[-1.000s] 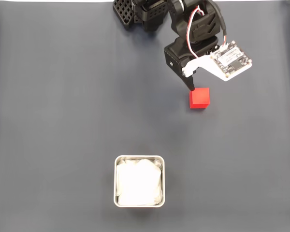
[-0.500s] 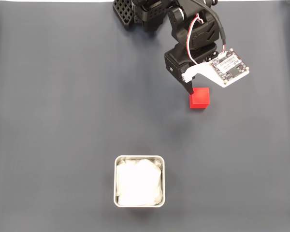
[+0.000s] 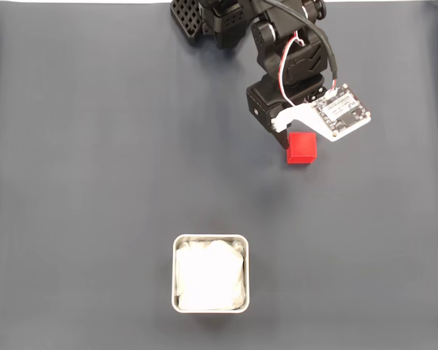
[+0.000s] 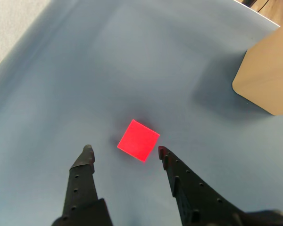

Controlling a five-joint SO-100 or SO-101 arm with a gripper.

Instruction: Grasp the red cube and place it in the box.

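Lying beyond the end effector [image 4: 123, 149]: red cube [image 4: 138, 140].

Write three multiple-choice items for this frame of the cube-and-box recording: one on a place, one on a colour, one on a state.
1. In the fixed view, where does the red cube lie relative to the box?
A. inside it
B. up and to the right of it, apart
C. directly left of it, touching

2. What colour is the surface under both?
A. dark grey-blue
B. white
C. green

3. How does the gripper stand in the wrist view?
A. shut on the cube
B. open, the cube just ahead of its fingertips
C. open, holding the box

Key: 1 B, the cube sits on the mat by the arm, well away from the box. 2 A, the mat reads dark grey-blue in both views. 3 B, the two dark fingers are spread, and the cube lies on the mat just beyond their tips, ungrasped.
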